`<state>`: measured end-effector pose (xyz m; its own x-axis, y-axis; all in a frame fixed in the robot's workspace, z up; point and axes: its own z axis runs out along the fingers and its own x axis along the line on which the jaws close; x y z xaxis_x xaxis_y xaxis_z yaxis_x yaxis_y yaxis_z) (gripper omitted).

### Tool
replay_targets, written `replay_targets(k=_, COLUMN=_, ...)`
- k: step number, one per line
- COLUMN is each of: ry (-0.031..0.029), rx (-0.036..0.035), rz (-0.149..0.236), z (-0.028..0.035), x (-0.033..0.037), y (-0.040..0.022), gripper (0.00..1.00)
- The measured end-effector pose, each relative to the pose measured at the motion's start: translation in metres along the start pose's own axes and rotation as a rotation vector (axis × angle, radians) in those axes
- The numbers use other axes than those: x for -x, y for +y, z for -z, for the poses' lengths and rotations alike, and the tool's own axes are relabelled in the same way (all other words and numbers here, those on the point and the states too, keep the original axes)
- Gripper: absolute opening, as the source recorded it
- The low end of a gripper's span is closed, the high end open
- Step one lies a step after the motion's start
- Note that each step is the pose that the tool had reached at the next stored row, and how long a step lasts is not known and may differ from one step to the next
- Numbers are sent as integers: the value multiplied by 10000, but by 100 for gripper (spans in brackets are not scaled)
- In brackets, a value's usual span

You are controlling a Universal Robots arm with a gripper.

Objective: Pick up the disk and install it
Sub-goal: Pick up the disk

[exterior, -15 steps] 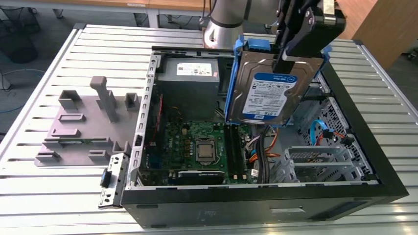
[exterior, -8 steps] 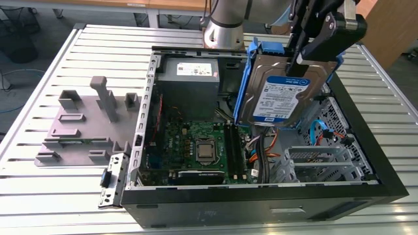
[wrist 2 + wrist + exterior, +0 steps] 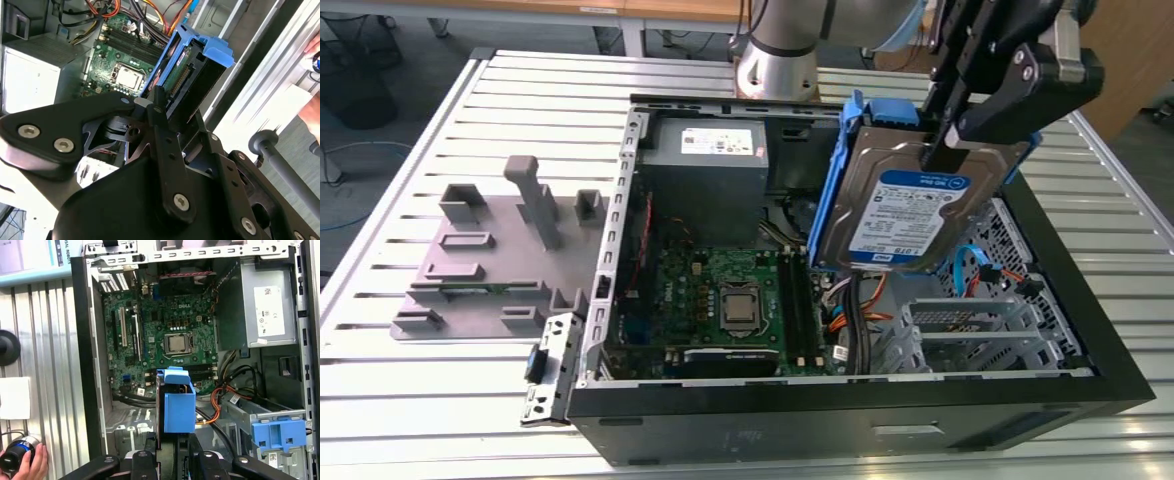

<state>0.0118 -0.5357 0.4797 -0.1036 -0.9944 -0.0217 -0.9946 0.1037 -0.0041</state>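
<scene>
The end effector [image 3: 945,152] is clenched on the disk [image 3: 905,215] at its upper edge, so the disk hangs tilted on edge directly beneath it, clear of the open computer case [image 3: 854,405] below. That grip probably keeps the blue rails [image 3: 834,180] free for seating.

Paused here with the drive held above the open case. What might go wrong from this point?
1. The disk hangs tilted, with the jaws clamped near its upper end, so it might swing or slip.
2. Loose orange and black cables lie beside the drive cage. The disk's blue rails may snag them.
3. A person's hand is at the table beside the case, so a sideways arm move might come near it.
</scene>
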Motion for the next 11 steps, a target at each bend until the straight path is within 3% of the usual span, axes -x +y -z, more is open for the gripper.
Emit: replay_targets(k=11, ry=1, rx=0, rz=0, z=-3, x=-184, y=-81, gripper=35)
